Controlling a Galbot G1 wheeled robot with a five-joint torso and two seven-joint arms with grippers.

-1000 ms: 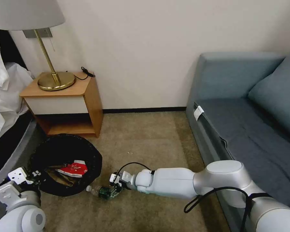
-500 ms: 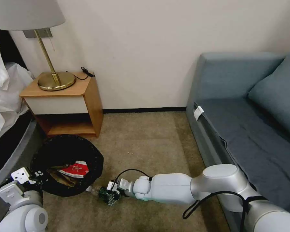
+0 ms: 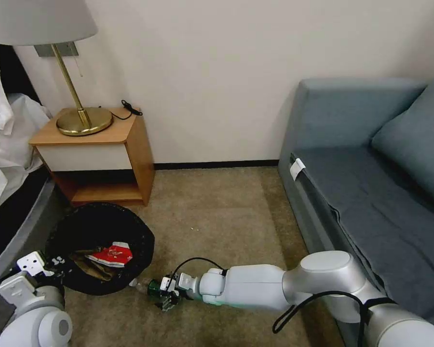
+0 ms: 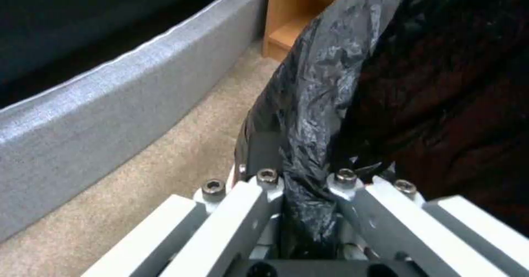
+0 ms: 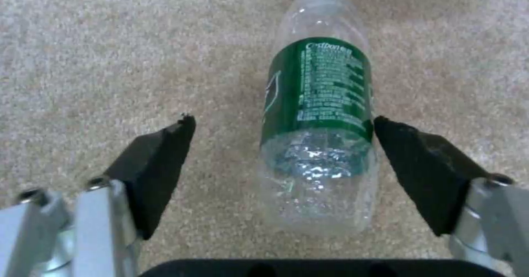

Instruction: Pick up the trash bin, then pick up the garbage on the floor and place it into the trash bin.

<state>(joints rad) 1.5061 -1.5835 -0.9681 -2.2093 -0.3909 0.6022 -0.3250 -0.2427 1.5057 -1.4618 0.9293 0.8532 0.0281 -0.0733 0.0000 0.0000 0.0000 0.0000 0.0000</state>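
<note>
the right gripper (image 3: 167,295) has sunk lower over the bottle (image 3: 147,287), elbow dropping too.

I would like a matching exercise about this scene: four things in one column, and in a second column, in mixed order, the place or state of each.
Things:
1. clear bottle with green label
2. red snack packet
3. left end effector
4. right end effector

Places or states:
a. shut on the black bag at the rim of the trash bin
b. lying on its side on the carpet
c. open, one finger on each side of the bottle
d. lying inside the trash bin

Pairs: 1-b, 2-d, 3-a, 4-c
</note>
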